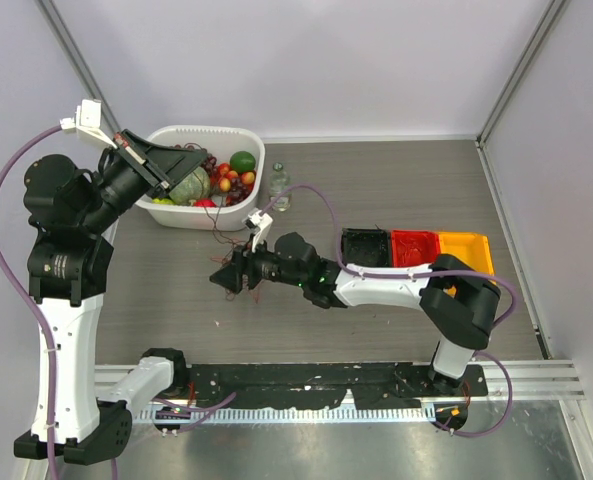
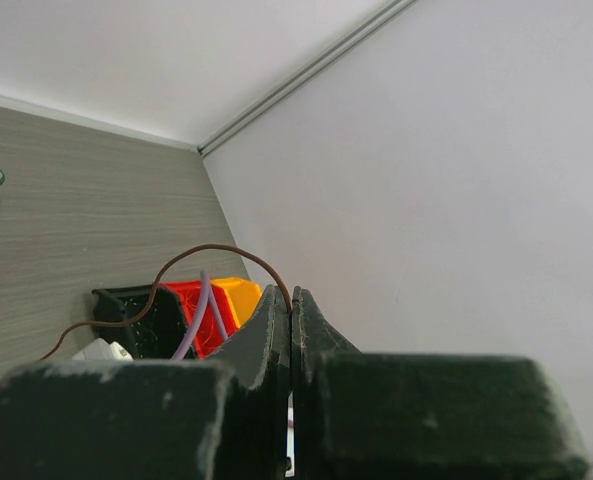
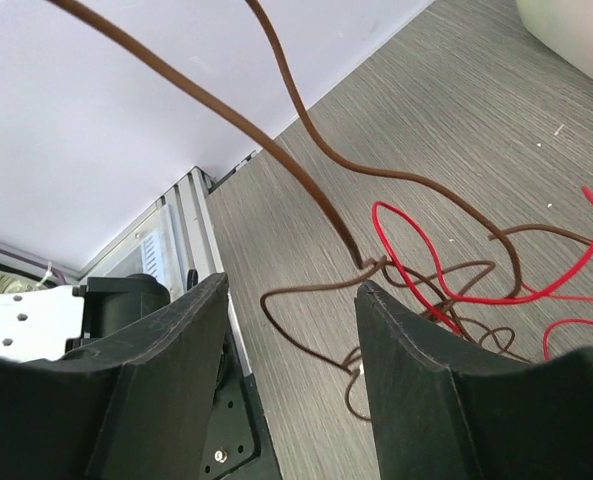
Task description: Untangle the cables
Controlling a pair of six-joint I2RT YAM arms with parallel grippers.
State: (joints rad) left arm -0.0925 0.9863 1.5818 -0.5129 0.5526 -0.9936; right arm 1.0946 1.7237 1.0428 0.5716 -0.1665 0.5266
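The cables lie as a loose tangle of thin brown (image 3: 306, 310) and red (image 3: 416, 255) wires on the wood-grain table. My right gripper (image 3: 291, 300) is open well above the table, with a brown loop lying between its fingers and the red loops beyond the right finger. In the top view it (image 1: 221, 280) points left, over the table's middle. My left gripper (image 2: 291, 295) is raised and shut on a brown cable (image 2: 211, 247) that arches away from its tips. In the top view it (image 1: 198, 157) hangs over the basket, and a thin strand (image 1: 217, 225) runs down toward the tangle.
A white basket (image 1: 231, 134) of fruit stands at the back left, with a small glass bottle (image 1: 278, 186) beside it. Black, red and orange bins (image 1: 416, 247) sit to the right. A black rail (image 1: 376, 375) runs along the near edge. Walls enclose the table.
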